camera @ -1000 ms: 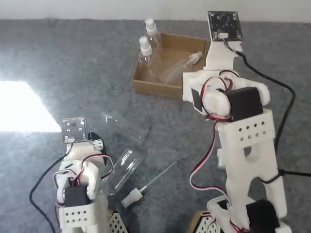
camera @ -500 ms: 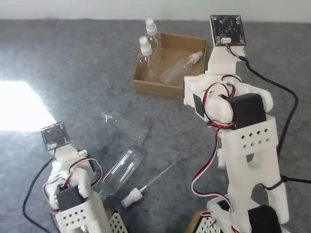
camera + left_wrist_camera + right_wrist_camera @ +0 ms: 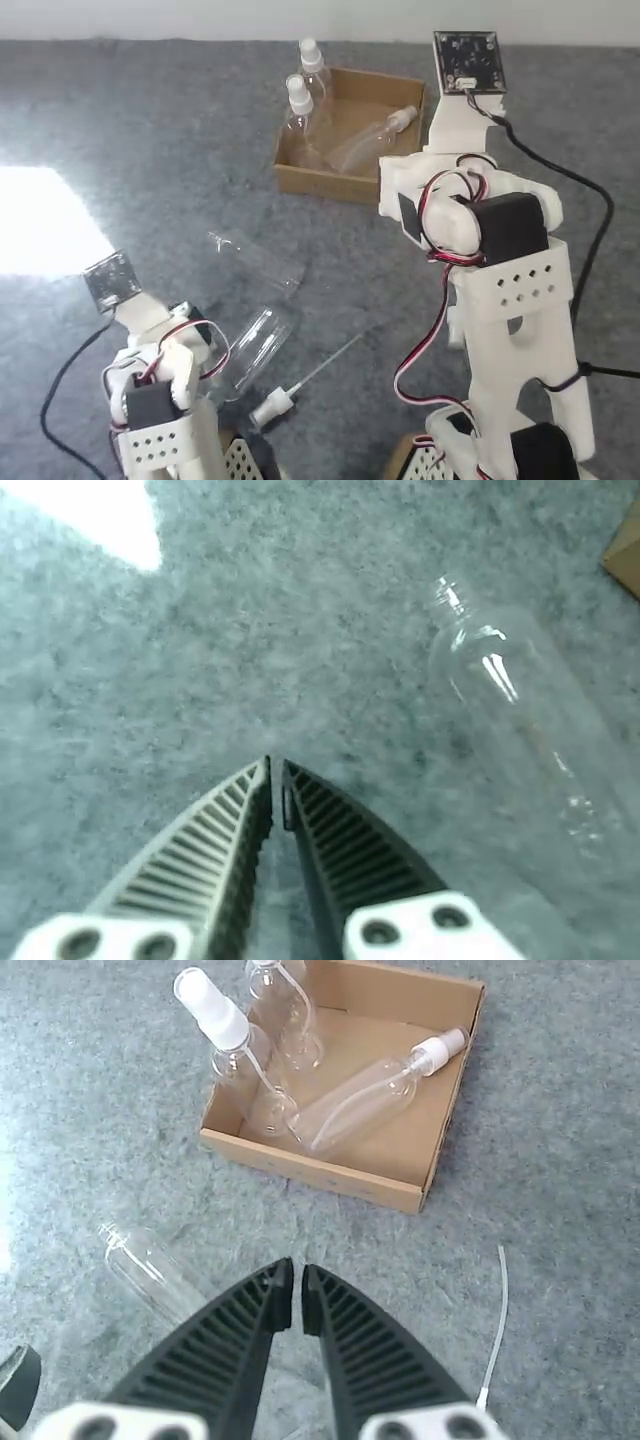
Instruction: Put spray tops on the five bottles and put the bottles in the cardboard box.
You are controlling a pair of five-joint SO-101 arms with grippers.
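Two bottles remain outside, and the next move turns on the nearer one. This clear plastic bottle without a top point(image 3: 250, 348) lies on its side on the grey carpeted table point(image 3: 120, 120), near the left arm point(image 3: 155, 400) at about its 1 o'clock. Its long axis runs from 1 o'clock to 7 o'clock in the high view. The white spray top with its thin dip tube point(image 3: 272, 407) lies near the same arm at 3 o'clock, the tube pointing to 2 o'clock. A second clear topless bottle point(image 3: 258, 260) lies farther out toward 12, its axis running 10 to 4 with the neck at the 10 end.

The left arm is plainly the nearer to all three. It sits folded low. The left gripper point(image 3: 277, 780) has its jaws drawn to a narrow slit, holding nothing, with an open-necked bottle point(image 3: 510, 710) off their line and apart from them. Which of the two bottles that is, I cannot tell.

The right arm point(image 3: 500, 270) stands tall. The right gripper point(image 3: 297, 1300) is likewise almost closed and empty, and hangs above the carpet. The brown cardboard box point(image 3: 320, 183) already holds three capped clear bottles point(image 3: 370, 145).
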